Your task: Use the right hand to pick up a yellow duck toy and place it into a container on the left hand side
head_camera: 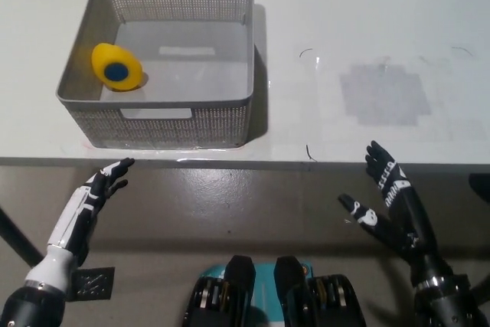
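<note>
1. The black right hand [390, 201] is held above table height at the table's front edge at the lower right, fingers spread apart and holding nothing.
2. The white left hand [98, 189] rests at the lower left, also above table height, fingers apart and empty.
3. The white table [344, 28] carries a grey mesh basket [172, 124] on its left part, near the front edge.
4. The yellow duck toy [116, 67] lies inside the basket, against its left wall, well apart from both hands.
5. A faint grey patch [384, 94] marks the table surface to the right.
</note>
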Motion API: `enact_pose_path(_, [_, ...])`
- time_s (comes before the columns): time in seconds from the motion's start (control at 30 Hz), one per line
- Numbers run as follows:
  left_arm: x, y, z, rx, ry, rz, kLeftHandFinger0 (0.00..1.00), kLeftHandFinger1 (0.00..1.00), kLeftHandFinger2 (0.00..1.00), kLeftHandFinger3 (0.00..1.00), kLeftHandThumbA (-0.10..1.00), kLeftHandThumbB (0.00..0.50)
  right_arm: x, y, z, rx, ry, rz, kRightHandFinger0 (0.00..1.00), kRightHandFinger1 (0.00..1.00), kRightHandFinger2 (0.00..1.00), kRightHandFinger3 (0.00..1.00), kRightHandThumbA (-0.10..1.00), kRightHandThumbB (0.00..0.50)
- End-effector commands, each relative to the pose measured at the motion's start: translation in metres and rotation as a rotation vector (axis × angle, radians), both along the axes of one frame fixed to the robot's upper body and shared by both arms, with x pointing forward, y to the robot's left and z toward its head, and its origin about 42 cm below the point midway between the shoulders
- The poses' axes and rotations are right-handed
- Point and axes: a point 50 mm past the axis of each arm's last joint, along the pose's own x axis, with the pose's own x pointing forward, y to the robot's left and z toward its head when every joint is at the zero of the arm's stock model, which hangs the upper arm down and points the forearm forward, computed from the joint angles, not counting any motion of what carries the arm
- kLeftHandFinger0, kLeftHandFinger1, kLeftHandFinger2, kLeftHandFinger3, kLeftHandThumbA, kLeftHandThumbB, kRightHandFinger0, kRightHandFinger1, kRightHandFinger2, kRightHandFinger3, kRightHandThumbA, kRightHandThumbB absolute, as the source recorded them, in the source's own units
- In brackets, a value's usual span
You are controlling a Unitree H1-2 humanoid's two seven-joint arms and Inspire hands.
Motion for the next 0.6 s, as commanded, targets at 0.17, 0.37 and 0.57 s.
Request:
enact_pose_path(0.17, [0.002,0.002,0.012,-0.009,-0.093,0.012,1.0,1.0,1.0,1.0,1.0,0.245,-0.016,-0.007,0.009,0.027,-0.094,-0.016,1.0,1.0,1.0,1.0,1.0,0.394])
enact_pose_path(0.37, [-0.003,0.001,0.008,-0.015,-0.084,0.013,1.0,1.0,1.0,1.0,1.0,0.241,-0.029,-0.003,0.002,0.049,-0.08,-0.013,1.0,1.0,1.0,1.0,1.0,0.383])
enact_pose_path(0.57, [-0.008,0.002,0.003,-0.014,-0.07,0.013,1.0,1.0,1.0,1.0,1.0,0.245,-0.038,-0.005,-0.001,0.069,-0.066,-0.02,1.0,1.0,1.0,1.0,1.0,0.387])
